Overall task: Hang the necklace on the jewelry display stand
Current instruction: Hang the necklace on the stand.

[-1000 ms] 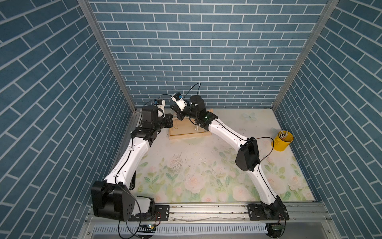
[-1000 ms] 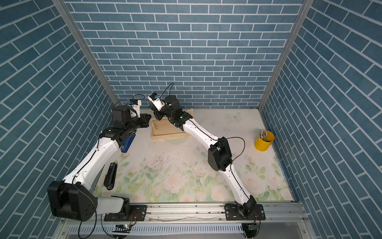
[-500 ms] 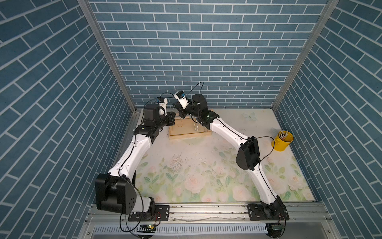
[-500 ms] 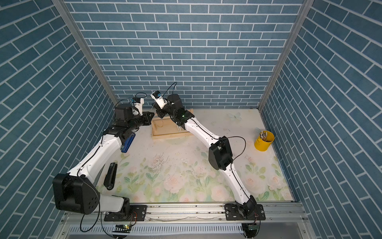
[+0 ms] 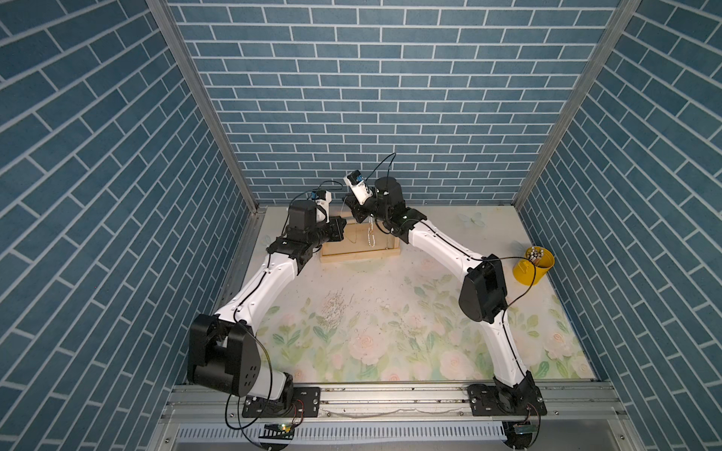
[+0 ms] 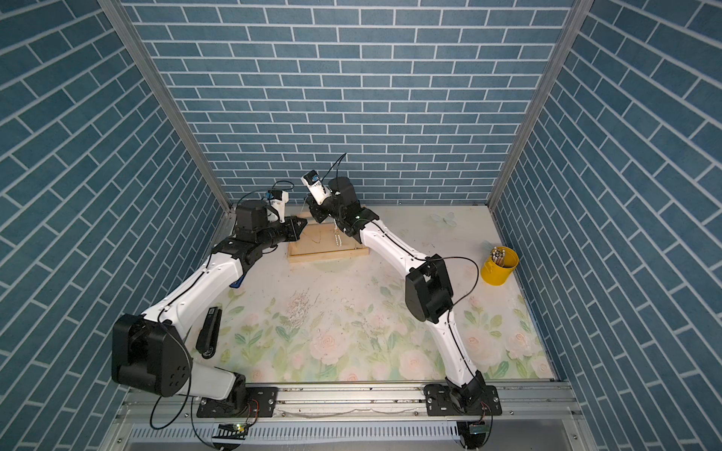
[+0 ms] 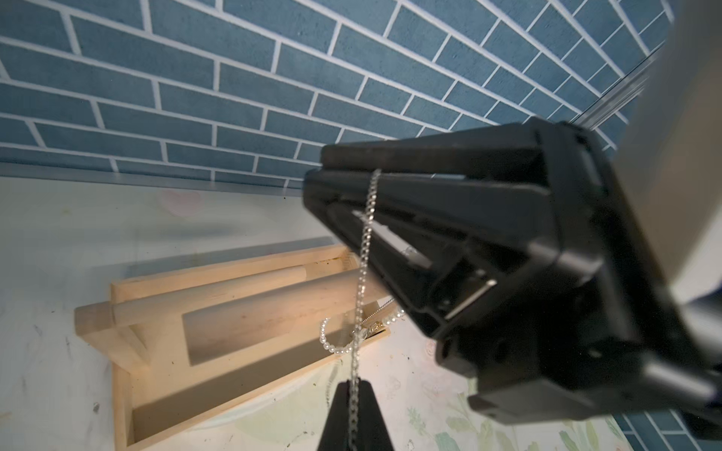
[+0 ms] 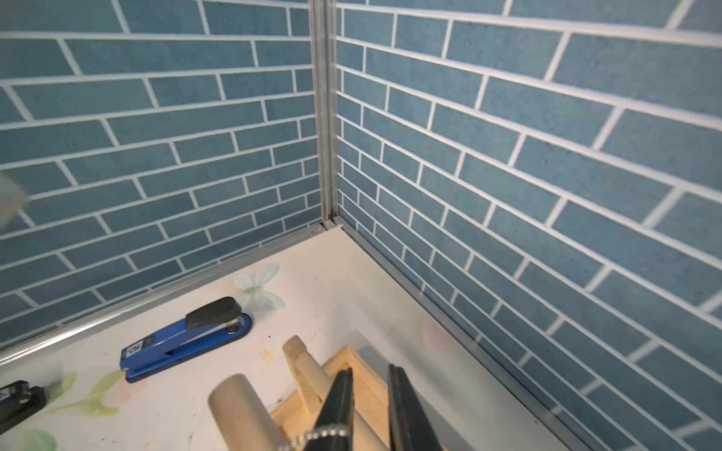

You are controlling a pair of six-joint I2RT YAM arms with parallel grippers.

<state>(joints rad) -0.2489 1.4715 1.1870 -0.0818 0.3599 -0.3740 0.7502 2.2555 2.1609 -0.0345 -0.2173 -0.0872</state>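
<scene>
Walls (image 5: 351, 97): blue brick pattern on three sides.
Bench (image 5: 390, 312): pale floral print.
Jewelry display stand (image 5: 359, 255): rear of bench, by the back wall.
Necklace (image 7: 365, 242): over the stand; left jaws clamp it; right jaws parted, chain draped across.

Robotics lab cell: brick-print walls (image 5: 371, 97) are enclosing a floral tabletop (image 5: 390, 281), robot arms (image 5: 265, 281) standing on an aluminium rail (image 5: 390, 398).

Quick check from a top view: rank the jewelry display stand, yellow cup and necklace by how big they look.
1. jewelry display stand, largest, though the arms hide part of it.
2. yellow cup.
3. necklace, a thin hanging chain, smallest.
</scene>
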